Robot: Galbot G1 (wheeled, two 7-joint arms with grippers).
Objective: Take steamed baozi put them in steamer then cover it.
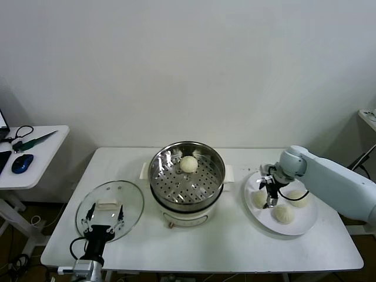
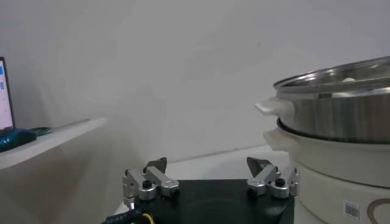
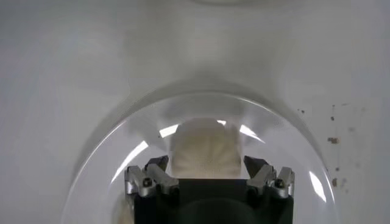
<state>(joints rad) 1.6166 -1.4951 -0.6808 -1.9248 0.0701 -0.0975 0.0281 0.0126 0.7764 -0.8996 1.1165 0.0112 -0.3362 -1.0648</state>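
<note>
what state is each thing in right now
steamer: uncovered, one bun on its tray
bun in steamer: resting on the perforated tray, toward the back
lid: off the pot, lying flat on the table to the robot's left of it
plate: holding three buns
bun under gripper: on the plate, between the fingers
right gripper: down over that bun
left gripper: open, near the lid, holding nothing

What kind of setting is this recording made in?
Probably a lab or office corner staged as a kitchen: a plain white table against a bare wall, an electric steamer with baozi, and a side desk with a computer mouse.
</note>
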